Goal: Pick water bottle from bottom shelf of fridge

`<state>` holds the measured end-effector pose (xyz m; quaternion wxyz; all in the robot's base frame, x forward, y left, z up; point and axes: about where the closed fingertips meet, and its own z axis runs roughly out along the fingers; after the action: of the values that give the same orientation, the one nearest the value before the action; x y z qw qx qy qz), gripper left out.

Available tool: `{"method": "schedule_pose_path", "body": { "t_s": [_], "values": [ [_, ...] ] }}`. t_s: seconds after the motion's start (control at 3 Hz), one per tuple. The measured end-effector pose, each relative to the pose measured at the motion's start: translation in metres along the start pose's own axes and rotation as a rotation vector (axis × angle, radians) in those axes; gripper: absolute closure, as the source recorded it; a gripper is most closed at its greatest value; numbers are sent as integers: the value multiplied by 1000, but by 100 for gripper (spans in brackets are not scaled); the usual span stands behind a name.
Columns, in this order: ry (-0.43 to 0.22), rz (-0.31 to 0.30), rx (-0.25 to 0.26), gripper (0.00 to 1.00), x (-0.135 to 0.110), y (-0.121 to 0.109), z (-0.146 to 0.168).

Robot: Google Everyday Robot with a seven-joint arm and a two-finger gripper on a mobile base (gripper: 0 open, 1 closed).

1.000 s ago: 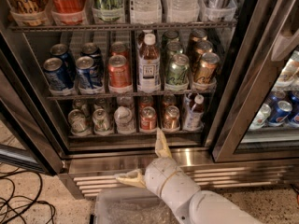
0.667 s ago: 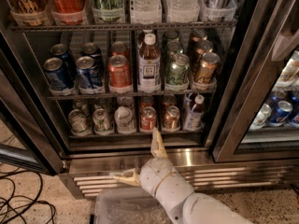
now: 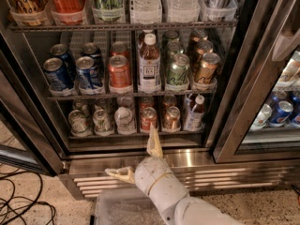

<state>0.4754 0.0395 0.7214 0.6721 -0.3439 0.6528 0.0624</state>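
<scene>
Fingers (image 3: pixel 153 144) of the gripper (image 3: pixel 130 150) splayed apart, empty, below the bottom shelf (image 3: pixel 117 136) (water bottle (image 3: pixel 125 119) apparently just above them).

Single camera, set above the arm, looking forward and down at the fridge (image 3: pixel 201 159).
The one view faces the fridge's lower racks squarely and at close range. The bottom shelf (image 3: pixel 117 136) lies just below mid-frame, with the steel base under it and the floor (image 3: pixel 28 196) along the lower edge. The arm (image 3: pixel 187 210) enters from the bottom edge, and the gripper (image 3: pixel 132 153), fingers spread apart, sits low and centre in front of the base.
</scene>
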Motion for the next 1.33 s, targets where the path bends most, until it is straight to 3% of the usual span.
{"method": "schedule_pose_path", "body": {
  "t_s": [0.33, 0.67, 1.0, 1.33],
  "values": [
    [8, -8, 7, 0, 3, 1, 0],
    [11, -15, -8, 0, 31, 27, 9],
    [-37, -6, -29, 0, 47, 63, 25],
    [-95, 10, -26, 12, 52, 91, 41]
  ]
}}
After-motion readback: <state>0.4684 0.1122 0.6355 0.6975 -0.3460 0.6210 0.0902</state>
